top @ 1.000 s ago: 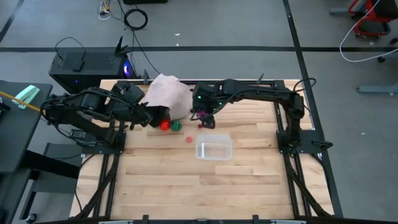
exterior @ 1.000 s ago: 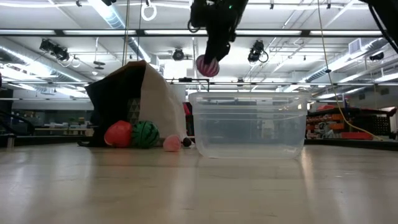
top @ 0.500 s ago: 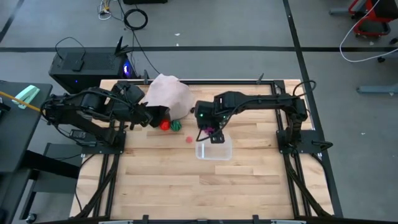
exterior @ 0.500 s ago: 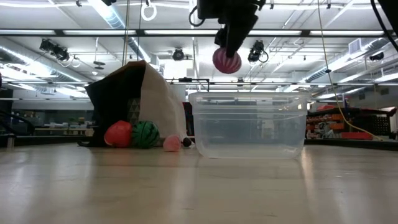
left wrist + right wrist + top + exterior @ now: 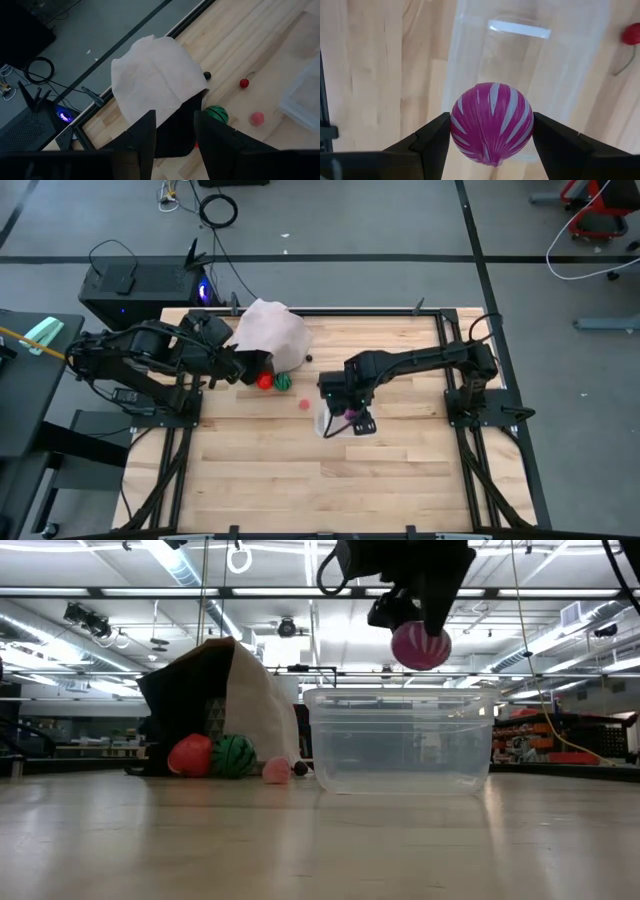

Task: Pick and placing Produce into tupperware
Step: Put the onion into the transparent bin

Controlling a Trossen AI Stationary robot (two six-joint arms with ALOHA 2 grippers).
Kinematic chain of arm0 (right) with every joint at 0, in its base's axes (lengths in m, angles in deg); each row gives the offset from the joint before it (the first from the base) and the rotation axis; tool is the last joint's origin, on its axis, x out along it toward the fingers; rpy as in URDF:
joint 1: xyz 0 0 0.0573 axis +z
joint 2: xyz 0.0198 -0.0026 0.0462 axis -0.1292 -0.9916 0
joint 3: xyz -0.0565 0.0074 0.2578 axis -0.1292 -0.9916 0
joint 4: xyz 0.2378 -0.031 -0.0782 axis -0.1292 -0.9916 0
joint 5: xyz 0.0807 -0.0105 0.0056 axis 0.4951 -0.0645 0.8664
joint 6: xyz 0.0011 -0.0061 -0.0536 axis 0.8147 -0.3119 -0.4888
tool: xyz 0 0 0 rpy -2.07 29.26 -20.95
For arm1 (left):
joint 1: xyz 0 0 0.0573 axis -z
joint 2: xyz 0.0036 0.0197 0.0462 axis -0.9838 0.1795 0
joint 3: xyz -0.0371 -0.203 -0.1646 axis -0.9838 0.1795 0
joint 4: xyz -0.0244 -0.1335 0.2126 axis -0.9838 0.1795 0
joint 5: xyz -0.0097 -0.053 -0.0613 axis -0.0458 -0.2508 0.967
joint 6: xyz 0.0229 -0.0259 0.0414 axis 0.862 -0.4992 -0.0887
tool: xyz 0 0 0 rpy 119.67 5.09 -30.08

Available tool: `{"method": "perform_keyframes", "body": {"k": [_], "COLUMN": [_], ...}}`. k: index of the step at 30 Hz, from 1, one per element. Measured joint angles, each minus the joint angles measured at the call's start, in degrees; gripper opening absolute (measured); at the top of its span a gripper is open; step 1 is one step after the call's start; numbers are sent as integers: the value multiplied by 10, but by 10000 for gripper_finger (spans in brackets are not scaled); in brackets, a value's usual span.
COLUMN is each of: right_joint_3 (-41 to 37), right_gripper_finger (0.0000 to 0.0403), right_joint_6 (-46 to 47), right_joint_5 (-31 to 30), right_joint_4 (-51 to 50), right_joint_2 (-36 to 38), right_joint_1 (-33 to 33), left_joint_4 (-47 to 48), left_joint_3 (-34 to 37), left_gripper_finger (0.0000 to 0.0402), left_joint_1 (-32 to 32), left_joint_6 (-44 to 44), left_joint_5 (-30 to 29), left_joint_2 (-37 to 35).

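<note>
R arm reaching to table centre, right gripper [image 5: 349, 416] clamping something; L arm w/ left gripper [image 5: 262, 367] sitting at 10 o'clock.

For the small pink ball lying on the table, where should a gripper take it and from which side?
Grip the pink ball across its middle, coming straight down: it is round, lies on open wood between the watermelon and tupperware, and touches neither.

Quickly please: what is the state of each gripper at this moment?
Left gripper: open, holding nothing, near the pale bag.
Right gripper: shut on the magenta striped ball, above the tupperware.
</note>
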Motion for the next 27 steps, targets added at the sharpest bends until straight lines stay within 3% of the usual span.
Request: {"method": "perform_keyframes", "body": {"k": [27], "right_joint_3": [-109], "right_gripper_finger": [264], "right_joint_6": [108], "right_joint_5": [-37], "right_joint_4": [89], "right_joint_2": [0], "right_joint_1": [12], "left_joint_4": [-2], "left_joint_3": [0], "left_gripper_finger": [144], "left_joint_1": [0], "left_joint_6": [11], "left_joint_5": [0], "left_joint_2": [0]}}
